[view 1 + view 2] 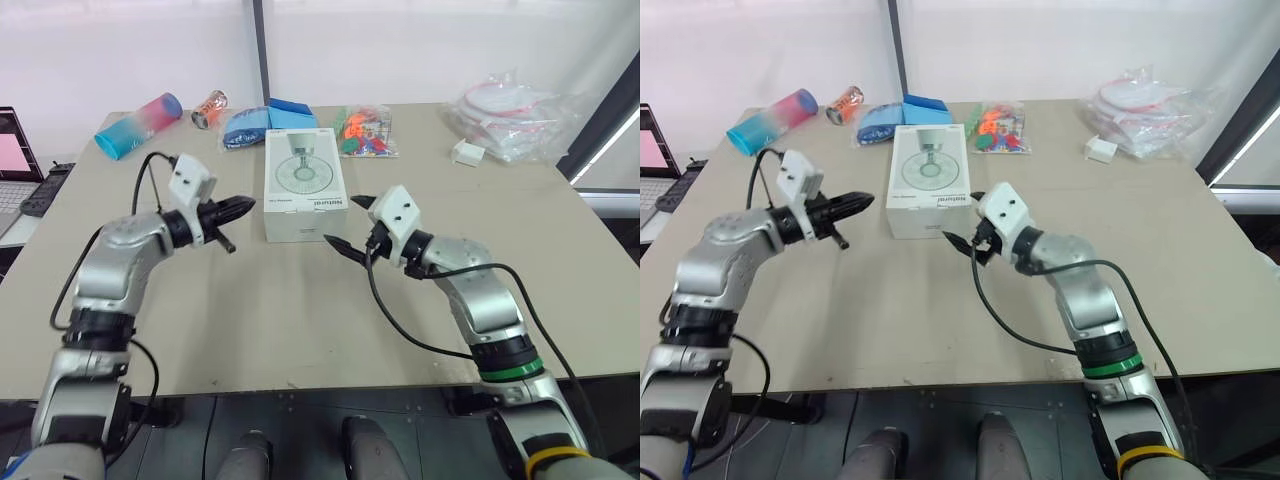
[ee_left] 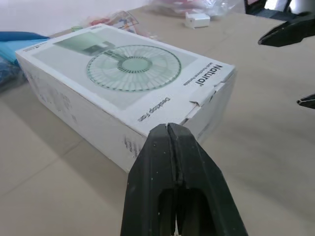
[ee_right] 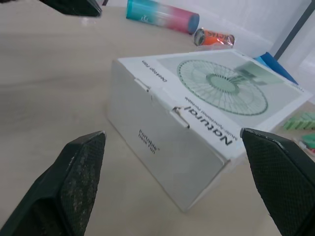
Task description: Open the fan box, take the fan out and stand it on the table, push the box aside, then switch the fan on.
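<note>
Over the beige worktop (image 1: 290, 320), fingers of the left gripper (image 1: 243, 206) are pressed together beside the closed fan box (image 1: 305, 185) at the middle; those of the right gripper (image 1: 348, 222) are spread wide. Plastic bags (image 1: 510, 110) are piled far right.

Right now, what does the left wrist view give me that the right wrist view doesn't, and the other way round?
Left wrist view: the shut left gripper just short of a near corner of the fan box, plus a small white adapter beyond it. Right wrist view: the open right gripper framing the box's tabbed end flap, plus a teal-pink bottle and an orange can. Both: the box closed, lying flat, fan picture up.
</note>
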